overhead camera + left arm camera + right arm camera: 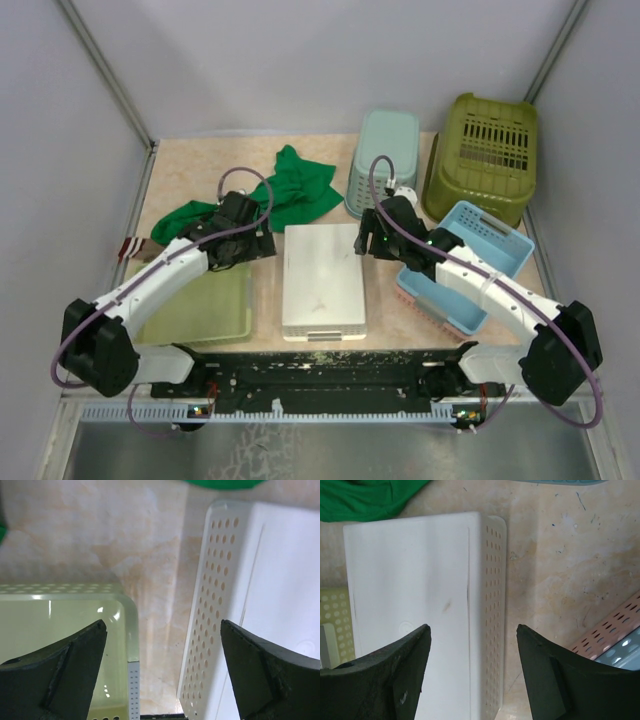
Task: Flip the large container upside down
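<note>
Beige marbled tabletop (200, 170), pale grey walls (300, 60)

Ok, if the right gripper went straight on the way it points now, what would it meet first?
Probably the white perforated box. The right gripper, jaws open, straddles the box's holed side edge, with bare table under the outer finger. How far off the box is, the views don't settle.

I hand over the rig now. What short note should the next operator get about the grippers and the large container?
Left gripper: open, empty, above the gap between light-green tray and white box.
Right gripper: open, empty, above the white box's perforated side.
Large container: far right corner, slotted bottom facing up, neither arm touching it.
Done: it appears already upside down.
Left: probably only a check.
</note>
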`<state>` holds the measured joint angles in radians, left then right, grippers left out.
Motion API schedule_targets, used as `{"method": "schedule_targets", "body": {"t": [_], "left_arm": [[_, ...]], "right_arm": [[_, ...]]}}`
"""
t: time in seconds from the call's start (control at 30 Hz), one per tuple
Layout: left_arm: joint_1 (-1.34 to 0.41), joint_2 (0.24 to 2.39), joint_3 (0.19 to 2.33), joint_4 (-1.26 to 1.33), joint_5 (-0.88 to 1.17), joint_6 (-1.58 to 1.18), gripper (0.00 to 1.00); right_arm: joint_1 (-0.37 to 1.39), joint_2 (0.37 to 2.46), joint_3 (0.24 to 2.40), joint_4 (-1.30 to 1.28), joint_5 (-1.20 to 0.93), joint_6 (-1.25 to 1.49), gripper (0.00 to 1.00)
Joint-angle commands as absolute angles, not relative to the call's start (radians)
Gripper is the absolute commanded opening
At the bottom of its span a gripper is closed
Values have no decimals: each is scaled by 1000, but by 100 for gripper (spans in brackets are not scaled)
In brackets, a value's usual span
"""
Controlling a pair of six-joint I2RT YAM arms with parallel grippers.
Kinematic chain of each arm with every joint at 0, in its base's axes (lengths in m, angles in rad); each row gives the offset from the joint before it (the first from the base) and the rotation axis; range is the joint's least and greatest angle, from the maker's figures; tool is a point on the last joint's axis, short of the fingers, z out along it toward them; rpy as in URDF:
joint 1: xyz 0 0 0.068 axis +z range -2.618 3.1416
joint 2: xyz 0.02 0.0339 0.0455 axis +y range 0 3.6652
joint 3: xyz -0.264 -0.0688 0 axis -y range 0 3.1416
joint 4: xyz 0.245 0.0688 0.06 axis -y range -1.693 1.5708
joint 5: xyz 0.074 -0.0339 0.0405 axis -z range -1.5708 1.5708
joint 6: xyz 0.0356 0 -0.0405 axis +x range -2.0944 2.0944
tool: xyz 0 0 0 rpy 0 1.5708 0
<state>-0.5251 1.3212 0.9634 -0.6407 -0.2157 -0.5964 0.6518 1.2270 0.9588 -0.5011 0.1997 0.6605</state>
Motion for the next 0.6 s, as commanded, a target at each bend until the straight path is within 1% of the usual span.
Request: {"method": "schedule_targets", "body": {"t": [0.0,0.1,0.2,0.27,0.37,0.5,0.57], "left_arm": [[-464,1297,1048,-765,-352,-646,100],[-376,1311,1050,-851,-344,-728,100],[-243,1276,994,-845,-277,-779,100],[-193,1239,954,-824,-262,-815,100],[-176,1227,948,-867,-301,-926,98],[-170,1298,955,-928,-390,-1063,92],[-155,1334,959,-915,-377,-1076,90]], "right_arm": [[646,1237,1019,-453,195,644,69],[646,1240,1022,-447,185,643,69],[646,1233,1020,-445,181,641,69],[646,1228,1014,-445,177,634,69],[646,1227,1012,-444,171,625,69],[646,1235,1015,-442,140,622,69],[646,1236,1017,-440,126,620,69]]}}
